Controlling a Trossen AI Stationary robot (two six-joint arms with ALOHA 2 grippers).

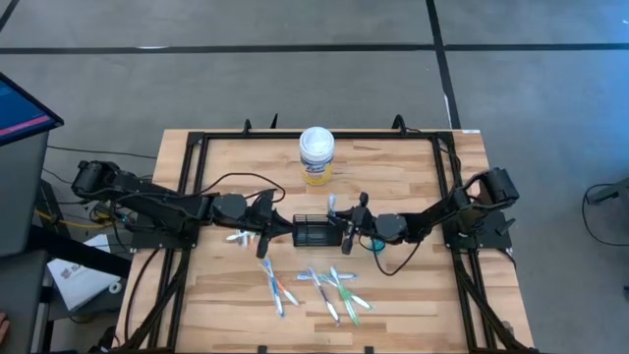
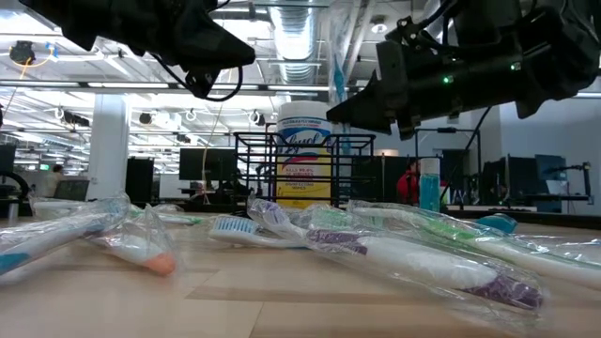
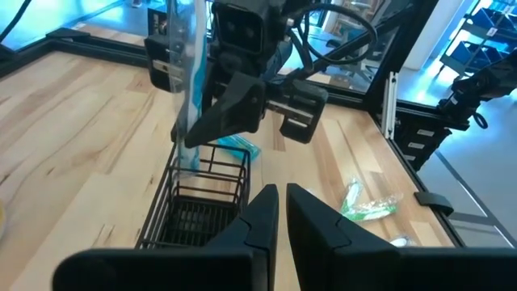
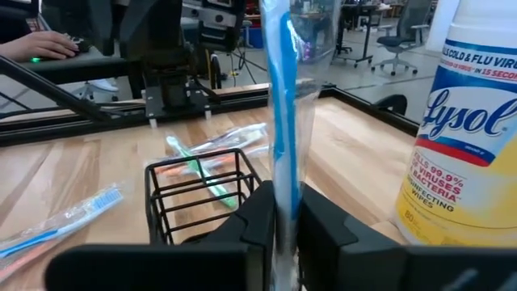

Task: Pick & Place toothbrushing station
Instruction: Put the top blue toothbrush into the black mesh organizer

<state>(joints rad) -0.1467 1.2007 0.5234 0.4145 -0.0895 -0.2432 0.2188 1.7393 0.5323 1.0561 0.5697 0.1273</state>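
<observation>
White canister (image 4: 468, 129) label reads "Lysol", "KILLS COLD & FLU VIRUS", "KILLS 99.9% OF VIRUSES & BACTERIA", "DISINFECTING WIPES".

table (image 1: 413, 187): wood | on it: wire-mesh holder (image 1: 314, 234), wipes canister (image 1: 316, 155), wrapped toothbrushes (image 1: 314, 288)

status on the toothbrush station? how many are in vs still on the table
Done: nothing can be seen standing free in the black wire holder.
In hand: the right gripper pinches a wrapped blue toothbrush upright at the holder's edge.
Left: several wrapped toothbrushes lie on the table in front of the holder. The left gripper is shut and empty, beside the holder.
</observation>
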